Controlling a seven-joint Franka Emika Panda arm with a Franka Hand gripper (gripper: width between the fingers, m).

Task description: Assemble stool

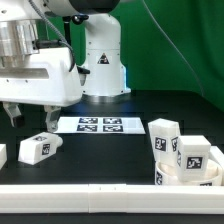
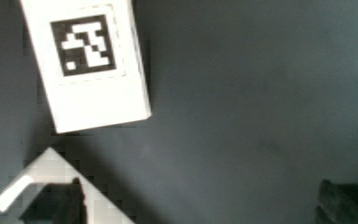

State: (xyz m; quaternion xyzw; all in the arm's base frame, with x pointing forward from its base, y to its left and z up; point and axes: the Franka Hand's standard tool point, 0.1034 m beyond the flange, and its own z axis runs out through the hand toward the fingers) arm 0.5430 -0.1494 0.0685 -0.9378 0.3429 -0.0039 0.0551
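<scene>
One leg [image 2: 91,65] close up in wrist view; ext. view alone shows marker board [image 1: 97,124]; gripper [image 1: 27,115] wide open, empty.

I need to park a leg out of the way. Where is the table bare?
Widest bare stretch: between the lone leg and the clustered stool parts, bounded by the marker board behind and the front rail. The exterior view's right is crowded.

No readable words or numbers; only black-and-white square tags, on the block leg [image 2: 96,70] ahead of the fingers [image 2: 51,200], on the clustered stool parts and on the marker board [image 1: 98,124].
</scene>
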